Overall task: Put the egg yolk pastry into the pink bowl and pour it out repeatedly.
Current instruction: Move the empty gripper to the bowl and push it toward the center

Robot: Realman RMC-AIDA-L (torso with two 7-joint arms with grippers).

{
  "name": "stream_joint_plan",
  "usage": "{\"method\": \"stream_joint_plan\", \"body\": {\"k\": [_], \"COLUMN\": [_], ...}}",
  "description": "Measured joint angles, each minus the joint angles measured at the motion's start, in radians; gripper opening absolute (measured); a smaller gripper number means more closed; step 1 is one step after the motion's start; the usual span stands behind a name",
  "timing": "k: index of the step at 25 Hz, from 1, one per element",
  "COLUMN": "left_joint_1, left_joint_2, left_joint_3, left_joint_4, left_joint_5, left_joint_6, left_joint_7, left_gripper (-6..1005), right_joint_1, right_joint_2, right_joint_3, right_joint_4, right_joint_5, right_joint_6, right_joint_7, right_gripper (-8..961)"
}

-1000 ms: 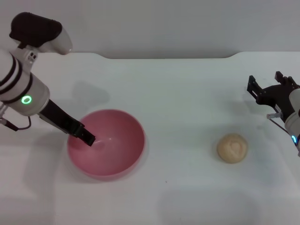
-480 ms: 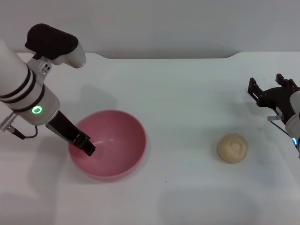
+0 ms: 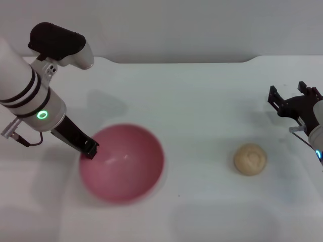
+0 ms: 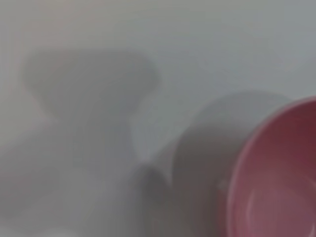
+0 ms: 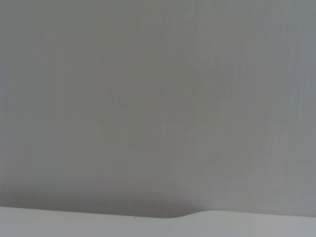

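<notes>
The pink bowl [image 3: 126, 166] is at the left of the white table and holds nothing; it rests on the surface. My left gripper [image 3: 90, 149] is closing on its left rim. The left wrist view catches part of the bowl [image 4: 276, 182] with its shadow on the table beside it. The egg yolk pastry [image 3: 250, 159], a pale beige ball, lies on the table to the right, well apart from the bowl. My right gripper [image 3: 292, 101] hovers open and holding nothing at the far right, just beyond the pastry.
The white table [image 3: 202, 101] ends at a grey wall at the back, with a raised lip along its far edge [image 3: 181, 61]. The right wrist view shows only the wall and a strip of table edge [image 5: 148, 222].
The left arm has moved slightly and its gripper is now closing on the bowl's left rim. The bowl has moved slightly right and nearer and looks larger. The pastry and right gripper have barely moved.
</notes>
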Motion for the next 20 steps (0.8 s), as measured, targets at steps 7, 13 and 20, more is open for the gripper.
{"method": "stream_joint_plan", "body": {"k": [7, 13, 20], "left_joint_1": [-0.002, 0.002, -0.01], "left_joint_2": [0.001, 0.001, 0.003], "left_joint_3": [0.0, -0.002, -0.015], "left_joint_4": [-0.002, 0.004, 0.014], "left_joint_5": [-0.001, -0.001, -0.001], "left_joint_6": [-0.001, 0.002, 0.0], "left_joint_7": [0.0, -0.001, -0.001], "left_gripper": [69, -1, -2], "right_joint_1": [-0.006, -0.003, 0.101], "right_joint_2": [0.0, 0.0, -0.044], "right_joint_3": [-0.002, -0.001, 0.007], "right_joint_4": [0.002, 0.025, 0.091], "right_joint_5": [0.0, 0.0, -0.007], "right_joint_6": [-0.005, -0.007, 0.079], "right_joint_7": [0.0, 0.006, 0.183], "right_gripper": [736, 736, 736]}}
